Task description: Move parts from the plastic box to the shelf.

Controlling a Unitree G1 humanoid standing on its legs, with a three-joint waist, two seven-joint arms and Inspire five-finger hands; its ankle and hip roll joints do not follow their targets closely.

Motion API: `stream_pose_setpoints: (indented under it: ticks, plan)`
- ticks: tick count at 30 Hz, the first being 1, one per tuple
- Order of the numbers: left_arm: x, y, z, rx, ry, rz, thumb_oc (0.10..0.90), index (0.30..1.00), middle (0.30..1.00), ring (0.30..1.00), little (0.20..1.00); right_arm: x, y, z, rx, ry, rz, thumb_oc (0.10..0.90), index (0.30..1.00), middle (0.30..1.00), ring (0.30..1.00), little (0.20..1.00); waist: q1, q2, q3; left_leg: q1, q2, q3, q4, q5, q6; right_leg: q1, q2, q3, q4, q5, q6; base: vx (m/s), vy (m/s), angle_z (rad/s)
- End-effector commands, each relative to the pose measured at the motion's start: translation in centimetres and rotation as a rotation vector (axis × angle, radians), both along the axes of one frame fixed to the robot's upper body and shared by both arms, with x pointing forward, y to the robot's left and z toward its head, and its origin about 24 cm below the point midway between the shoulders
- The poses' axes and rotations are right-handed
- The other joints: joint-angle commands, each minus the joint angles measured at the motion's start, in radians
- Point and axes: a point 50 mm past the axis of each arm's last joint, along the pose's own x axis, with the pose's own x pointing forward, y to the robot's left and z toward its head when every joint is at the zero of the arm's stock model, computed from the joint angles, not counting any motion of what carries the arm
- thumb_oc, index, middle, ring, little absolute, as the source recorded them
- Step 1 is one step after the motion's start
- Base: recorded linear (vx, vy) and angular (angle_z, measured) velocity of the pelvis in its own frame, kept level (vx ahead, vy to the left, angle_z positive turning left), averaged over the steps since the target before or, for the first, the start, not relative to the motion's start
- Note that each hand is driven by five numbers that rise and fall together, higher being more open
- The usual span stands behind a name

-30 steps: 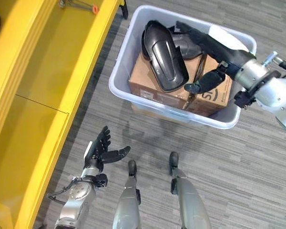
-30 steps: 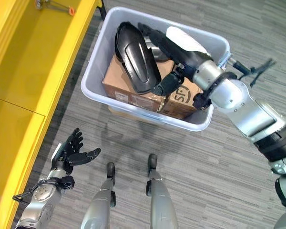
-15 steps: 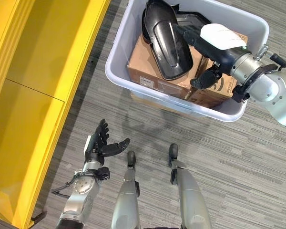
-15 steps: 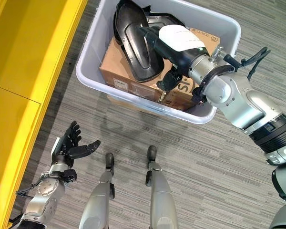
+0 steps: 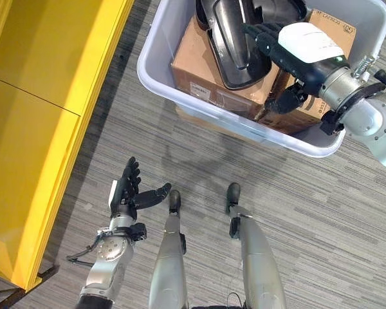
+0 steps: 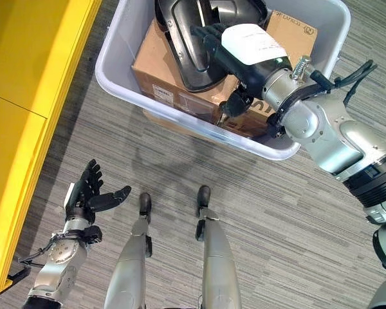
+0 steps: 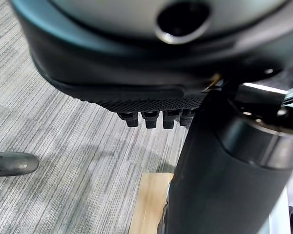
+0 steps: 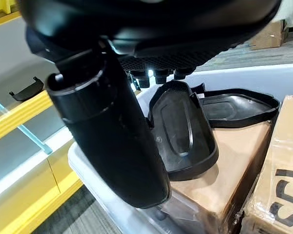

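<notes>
The grey plastic box (image 5: 174, 90) stands on a pale wooden support and holds two cardboard cartons (image 5: 194, 69) with black moulded parts on top. The long black part (image 5: 230, 45) lies tilted across the left carton, and a second flat black part (image 8: 239, 105) lies behind it. My right hand (image 5: 294, 55), with a white cover on its back, is inside the box and open. Its fingers (image 5: 260, 35) stretch over the long black part's right edge, and its thumb (image 5: 284, 102) hangs down by the cartons. Low over the floor at the lower left, my left hand (image 5: 125, 193) is open and holds nothing.
The yellow shelf (image 5: 45, 90) runs along the left, its near corner by my left arm. Grey striped carpet (image 5: 296, 212) lies between the shelf and the box. A pale wooden support shows under the box past my left hand.
The camera has tipped, so shelf and box sit higher in view. My right hand has reached further left across the long black part. The left hand has stayed open and idle.
</notes>
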Motion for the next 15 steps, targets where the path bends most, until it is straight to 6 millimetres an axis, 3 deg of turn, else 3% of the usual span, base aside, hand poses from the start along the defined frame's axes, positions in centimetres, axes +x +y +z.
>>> stream_pose_setpoints:
  ticks: [1, 15]
  plan:
    - [-0.7, 0.8, 3.9, 0.089, -0.193, 0.001, 0.9, 1.0, 1.0, 1.0, 1.0, -3.1, 1.3, 6.0, -0.007, -0.29, 0.092, 0.9, 1.0, 1.0, 1.0, 1.0, 0.018, -0.045, -0.011, 0.04, 0.054, -0.016, 0.12, -0.128, -0.004, 0.015, -0.072, 0.05, 0.025, -0.117, 0.105, 0.03, -0.005, 0.1]
    - [-0.9, 1.0, 4.1, 0.09, -0.204, 0.022, 0.9, 1.0, 1.0, 1.0, 1.0, -3.5, 2.3, 7.1, -0.04, -0.348, 0.105, 0.9, 1.0, 1.0, 1.0, 1.0, 0.031, -0.064, -0.011, 0.002, 0.05, -0.034, 0.118, -0.128, -0.003, -0.029, -0.077, 0.043, 0.045, -0.126, 0.102, 0.02, 0.001, 0.04]
